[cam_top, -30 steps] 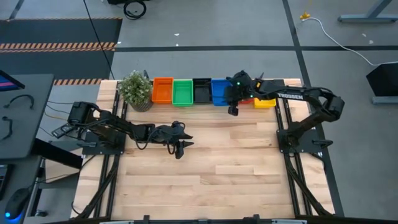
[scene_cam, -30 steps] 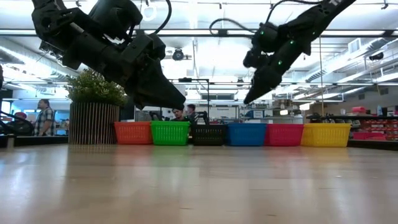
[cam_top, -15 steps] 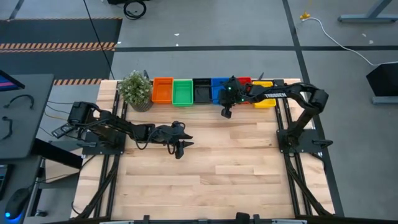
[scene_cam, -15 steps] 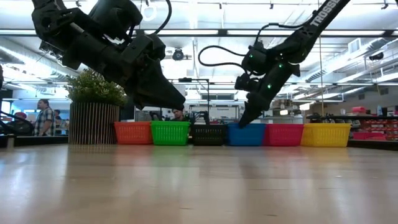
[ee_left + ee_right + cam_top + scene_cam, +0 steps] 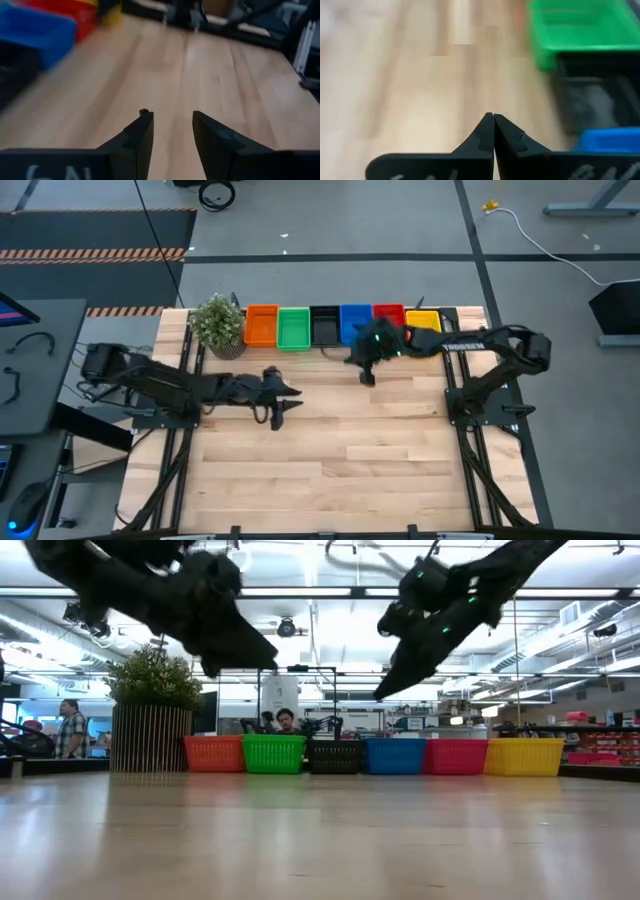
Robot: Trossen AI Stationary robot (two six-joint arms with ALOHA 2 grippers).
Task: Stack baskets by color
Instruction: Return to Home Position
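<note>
While both arms hang above the desk (image 5: 330,460), the baskets sit in one row along its far edge, side by side. From the left arm's end the row runs: orange basket (image 5: 262,326), green basket (image 5: 294,329), black basket (image 5: 324,326), blue basket (image 5: 353,320), red basket (image 5: 388,312), yellow basket (image 5: 425,320). Each colour shows as a single unit from above and from desk height; whether two are nested in each cannot be told. A potted plant (image 5: 217,323) stands just beside the orange basket, at the row's left end.

The right hand (image 5: 366,376) hovers over bare wood just in front of the blue basket, raised higher than the basket rims in the low view. Its fingers are pressed together, tip to tip, and grasp nothing. The left hand (image 5: 276,413) hangs over the left middle of the desk, well apart from the row. Its fingers stand released with a clear gap between them, and nothing is in them.

Beyond the desk, a person (image 5: 72,727) stands at the room's left side, and another person (image 5: 287,721) shows behind the green and black baskets.
</note>
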